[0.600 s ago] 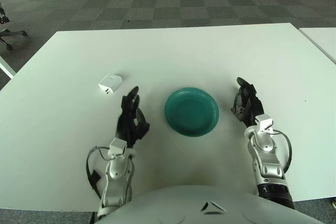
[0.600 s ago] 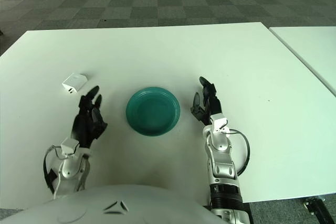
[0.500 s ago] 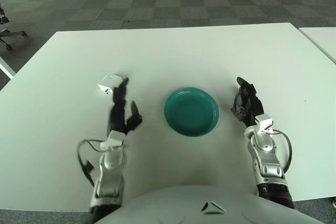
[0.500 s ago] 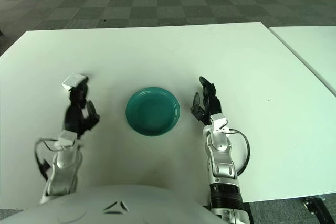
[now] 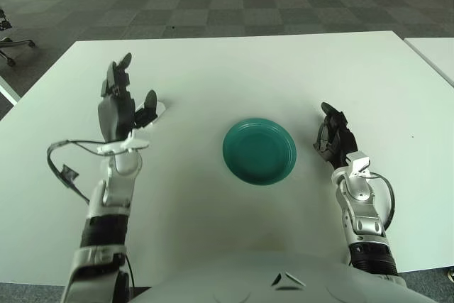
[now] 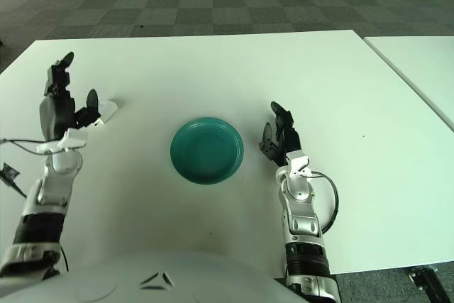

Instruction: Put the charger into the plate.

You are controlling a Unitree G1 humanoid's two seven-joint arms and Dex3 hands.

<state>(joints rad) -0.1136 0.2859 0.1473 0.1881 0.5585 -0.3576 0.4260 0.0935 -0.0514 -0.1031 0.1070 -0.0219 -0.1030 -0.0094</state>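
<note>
The left robot hand point(image 5: 120, 108) is raised on its forearm, palm side turned toward the centre of the surface point(image 5: 234, 69), with the long fingers point(image 5: 117, 76) stretched upward and the thumb spread out to the side. Nothing is held in it; it is wide open. Seen from the head camera, it is placed over the charger point(image 5: 157, 109), so that only a small white corner of that object is seen just past the thumb, at about 3 o'clock from the palm. Whether the thumb touches the charger cannot be told.

The charger lies flat on the white surface, at roughly 9 to 10 o'clock from the plate point(image 5: 259, 151) and well apart from it. Too little of it is exposed for its long axis or heading to be judged.

The green plate is seen near the middle of the surface, upright, with nothing in it.

The right robot hand point(image 5: 333, 138) is shown at 3 o'clock from the plate, just beside its rim, with the fingers loosely extended toward 12 o'clock and nothing grasped. Its forearm is seen running back toward 6 o'clock.
</note>
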